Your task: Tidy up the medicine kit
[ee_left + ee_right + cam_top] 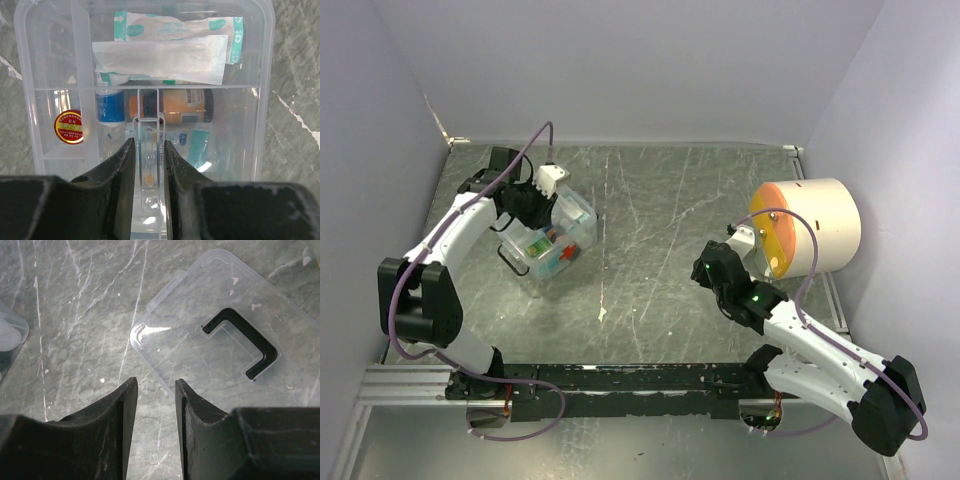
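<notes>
Grey marbled table, scratched; pale walls close around. Cream cylinder beside my right arm. Medicine kit far left. Left pincer clenched on clear tray tab. Right pincer released, above clear lid, black handle. Amber bottle, round red sticker: print unreadable.

Clear lid lies ahead of right tool; tabletop around it open.
</notes>
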Controlling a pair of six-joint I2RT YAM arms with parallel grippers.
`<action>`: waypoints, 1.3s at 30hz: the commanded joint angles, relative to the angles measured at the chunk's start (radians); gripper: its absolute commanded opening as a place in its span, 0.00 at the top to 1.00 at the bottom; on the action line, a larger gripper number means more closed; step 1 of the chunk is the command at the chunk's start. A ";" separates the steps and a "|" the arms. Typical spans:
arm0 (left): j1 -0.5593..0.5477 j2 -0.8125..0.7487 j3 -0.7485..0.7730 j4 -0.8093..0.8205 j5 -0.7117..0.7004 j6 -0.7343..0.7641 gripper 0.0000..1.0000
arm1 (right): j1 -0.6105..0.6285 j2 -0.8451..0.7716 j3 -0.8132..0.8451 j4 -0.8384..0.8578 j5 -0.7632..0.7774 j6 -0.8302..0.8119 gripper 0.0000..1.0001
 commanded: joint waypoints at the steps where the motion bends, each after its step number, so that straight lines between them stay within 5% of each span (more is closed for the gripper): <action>1: 0.005 -0.011 0.029 -0.018 0.023 -0.008 0.80 | -0.001 -0.014 -0.012 0.005 0.006 0.006 0.64; 19: 0.013 0.072 -0.006 0.042 0.000 -0.061 0.76 | -0.001 -0.027 -0.015 -0.011 0.014 0.012 0.64; 28: 0.014 0.061 0.057 -0.026 0.005 -0.075 0.47 | -0.001 -0.026 -0.015 -0.017 0.016 0.012 0.64; 35: 0.018 -0.040 0.085 -0.003 -0.075 -0.094 0.08 | -0.001 -0.018 -0.008 -0.008 -0.003 -0.001 0.64; 39: 0.035 -0.093 0.068 0.073 -0.146 -0.140 0.06 | -0.001 -0.015 -0.013 -0.003 -0.010 0.004 0.64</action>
